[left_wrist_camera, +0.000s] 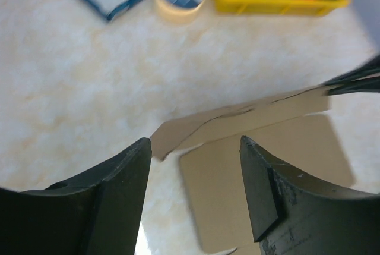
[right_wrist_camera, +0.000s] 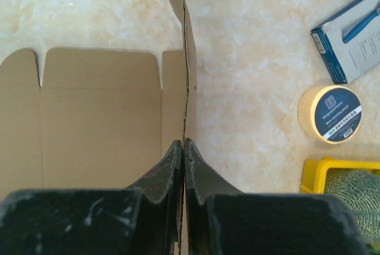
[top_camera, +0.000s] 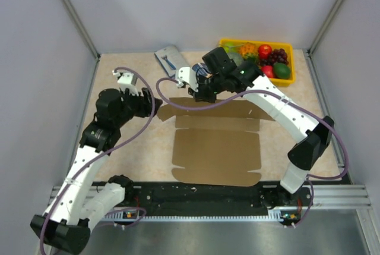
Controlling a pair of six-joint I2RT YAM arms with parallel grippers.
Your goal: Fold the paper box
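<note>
- Right jaws first: clenched tight on the paper box, nipping the top edge of its far flap, which stands up on edge between the pads.
- Left jaws now: released and standing wide, nothing in them. The wrist view shows the flap's left corner just ahead of the gap and toward the left finger, not touching either finger as far as I can tell.
- The rest of the box lies flat and unfolded in the middle of the worktop, between the two arms, with its near edge towards the bases.
- Here's the relation that matters: the raised flap's long axis runs left to right along the sheet's far edge. The right arm has it pinned partway along, and the free left end points straight at the left jaws, so the left arm is plainly the nearer one for that corner.
- My read: the folding has barely begun, with one flap up and the other panels flat.
- Further out, well clear: a tape roll, a blue-grey packet, and the yellow fruit tray at the far right.
</note>
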